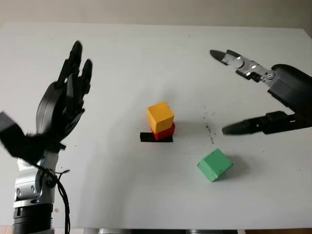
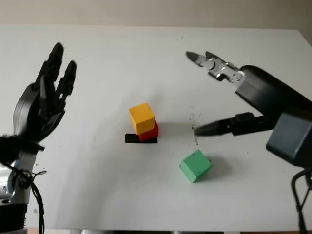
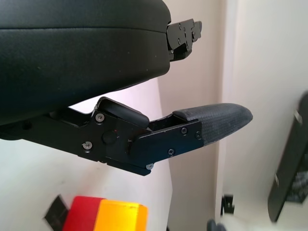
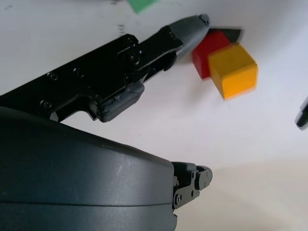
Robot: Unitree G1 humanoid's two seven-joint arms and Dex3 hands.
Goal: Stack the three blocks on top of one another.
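Nearest the robot, just below and slightly inboard of the right hand (image 1: pixel 265 92), sits the green block (image 1: pixel 214 165) on the white table (image 1: pixel 122 73). It lies loose, turned a little off square, apart from everything else. The lower finger (image 1: pixel 243 127) of that hand hangs above and just outboard of it, not touching.

Right hand: wide, holding nothing; upper fingers reach forward over bare table beyond the block.

Further out, toward the left hand's side from the green block, stands the orange block (image 1: pixel 160 116) on the red block (image 1: pixel 164 132), the red one partly over a black mark (image 1: pixel 146 137). Orange sits skewed on red but bears fully on it.

Left hand (image 1: pixel 66 102): raised, open, well apart from the stack and farther still from the green block.

Judgement: the green block is the one left to place, and the right hand is plainly the nearer. It needs to drop and draw back toward the robot to straddle the block, then carry it across to the stack.
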